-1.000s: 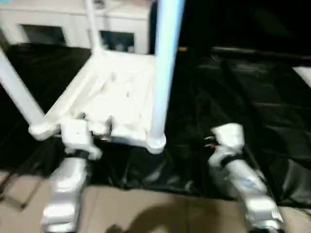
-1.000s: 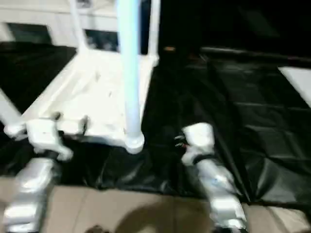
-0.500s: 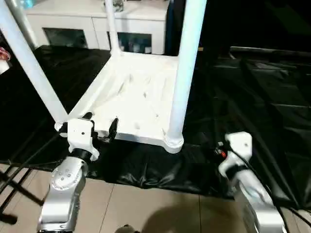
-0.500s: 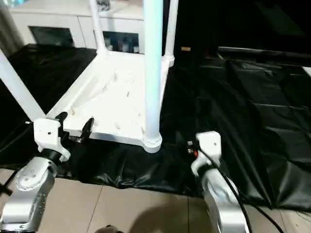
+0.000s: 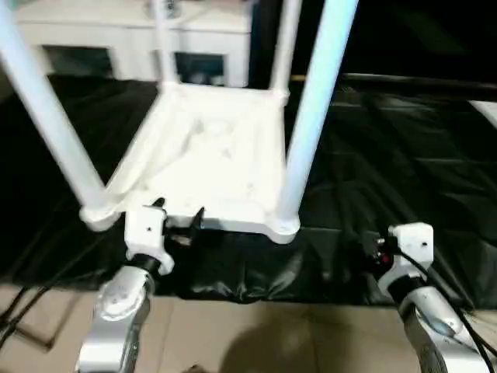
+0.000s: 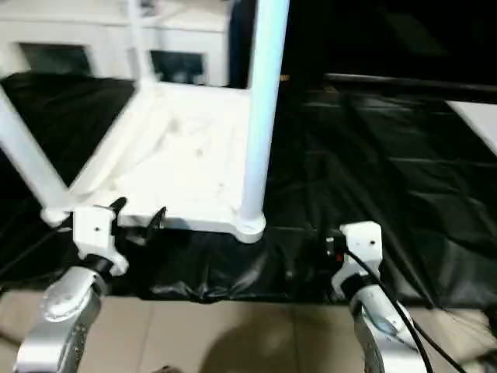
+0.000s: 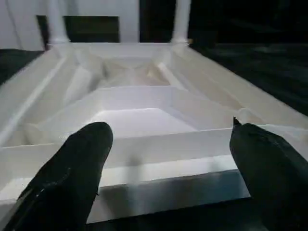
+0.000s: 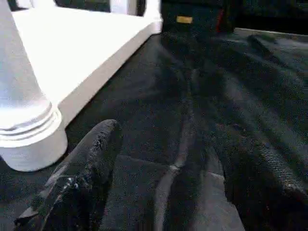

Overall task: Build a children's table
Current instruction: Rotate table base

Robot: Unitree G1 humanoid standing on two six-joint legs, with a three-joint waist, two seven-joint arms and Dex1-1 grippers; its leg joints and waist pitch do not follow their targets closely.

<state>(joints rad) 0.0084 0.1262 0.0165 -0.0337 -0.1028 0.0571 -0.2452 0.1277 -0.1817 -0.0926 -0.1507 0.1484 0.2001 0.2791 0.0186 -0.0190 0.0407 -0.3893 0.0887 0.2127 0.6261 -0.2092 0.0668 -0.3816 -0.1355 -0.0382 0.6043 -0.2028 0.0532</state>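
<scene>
The children's table (image 5: 217, 155) lies upside down on a black sheet, white, ribbed underside up. Its legs stand in the corner sockets and rise out of the picture; the near right leg (image 5: 311, 124) and the near left leg (image 5: 54, 124) are closest to me. My left gripper (image 5: 178, 211) is open at the top's near edge, close to the near left socket. In the left wrist view its fingers (image 7: 72, 168) stand wide with the rim (image 7: 159, 149) just beyond them. My right gripper (image 8: 178, 139) is open over the sheet, beside the near right socket (image 8: 29, 134), with nothing between its fingers.
A white cabinet with glass doors (image 5: 116, 35) stands behind the table. The black sheet (image 5: 404, 155) spreads wide to the right, with a pale object (image 5: 488, 113) at its far right edge. Beige tiled floor (image 5: 256, 342) lies under my forearms. A cable runs along my right arm.
The whole picture has shifted and tilted, so the camera moved. Both grippers keep their places beside the table's near edge. Nothing was taken hold of or let go.
</scene>
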